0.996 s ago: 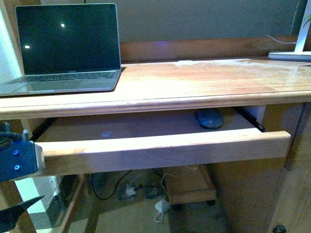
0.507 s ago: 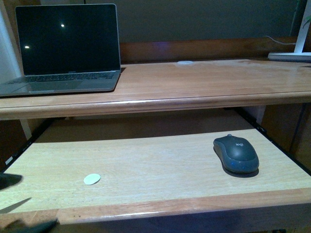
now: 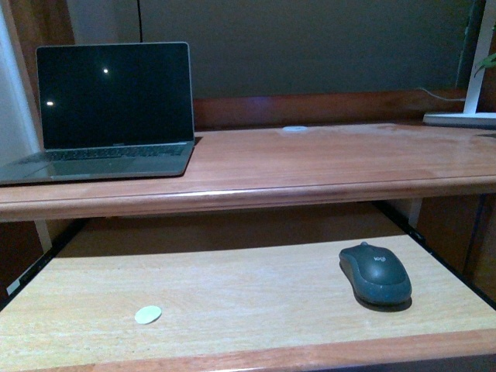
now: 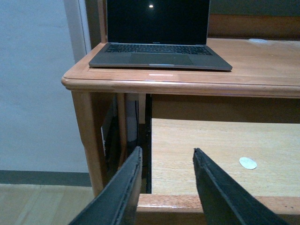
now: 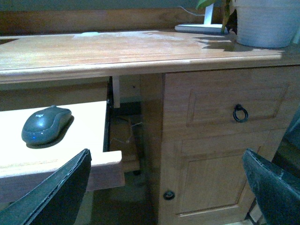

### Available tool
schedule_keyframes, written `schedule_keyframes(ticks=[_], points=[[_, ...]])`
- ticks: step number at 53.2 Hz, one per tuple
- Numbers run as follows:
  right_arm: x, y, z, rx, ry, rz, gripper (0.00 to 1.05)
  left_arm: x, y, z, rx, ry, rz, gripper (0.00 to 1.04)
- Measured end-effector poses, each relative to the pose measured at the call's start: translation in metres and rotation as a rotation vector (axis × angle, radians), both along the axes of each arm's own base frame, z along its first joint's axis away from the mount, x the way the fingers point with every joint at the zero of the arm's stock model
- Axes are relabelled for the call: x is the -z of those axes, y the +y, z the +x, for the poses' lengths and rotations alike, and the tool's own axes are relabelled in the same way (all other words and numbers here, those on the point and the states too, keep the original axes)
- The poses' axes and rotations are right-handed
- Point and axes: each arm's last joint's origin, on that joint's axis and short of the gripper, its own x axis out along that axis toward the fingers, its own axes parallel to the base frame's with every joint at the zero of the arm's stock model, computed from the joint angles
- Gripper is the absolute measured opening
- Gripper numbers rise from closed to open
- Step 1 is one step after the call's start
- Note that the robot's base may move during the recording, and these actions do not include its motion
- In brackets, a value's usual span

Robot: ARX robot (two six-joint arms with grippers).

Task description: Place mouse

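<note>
A dark grey mouse (image 3: 375, 275) sits on the pale wooden tray (image 3: 232, 283) that juts out below a desk (image 3: 325, 159). It is in the lower right of the front view, logo end toward the back, close to the tray's right edge. A small white disc (image 3: 148, 315) lies on the same tray in the lower left, well apart from the mouse. On the desk, an open laptop (image 3: 116, 105) with a dark screen stands in the upper left, and a white lamp base (image 3: 461, 118) rests at the far right, by the back. Neither arm shows in the front view. The left wrist view shows the left gripper (image 4: 166, 152), its two dark fingers (image 4: 124, 187) parted by a moderate gap with nothing between them, poised before the tray's near left corner by the desk's leg. The right wrist view shows the right gripper (image 5: 165, 157) spread wide and empty off the tray's right end. It faces a wooden cabinet (image 5: 220, 140) with a ring pull (image 5: 240, 113) and a small round knob (image 5: 168, 195). In that view the mouse lies on the tray near that end, clear of both fingers. A pale pot (image 5: 267, 21) stands on the desk above the cabinet.
</note>
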Motion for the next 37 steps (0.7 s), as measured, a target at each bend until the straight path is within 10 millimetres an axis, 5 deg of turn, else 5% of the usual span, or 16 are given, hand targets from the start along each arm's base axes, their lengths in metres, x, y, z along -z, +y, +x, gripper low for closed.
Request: schedule_keyframes(ticks=[11,25,37], points=[[0.002,0.002,0.0,-0.077,0.104,0.068,0.97,0.007,0.011,-0.005,-0.013,-0.01,0.005,0.03],[-0.029,0.034,0.037,-0.15,0.054,0.132,0.97,0.016,0.011,-0.01,-0.007,-0.007,0.009,0.03],[-0.028,0.099,0.083,-0.294,0.163,-0.001,0.97,0.021,0.011,-0.014,-0.007,-0.017,0.009,0.03]])
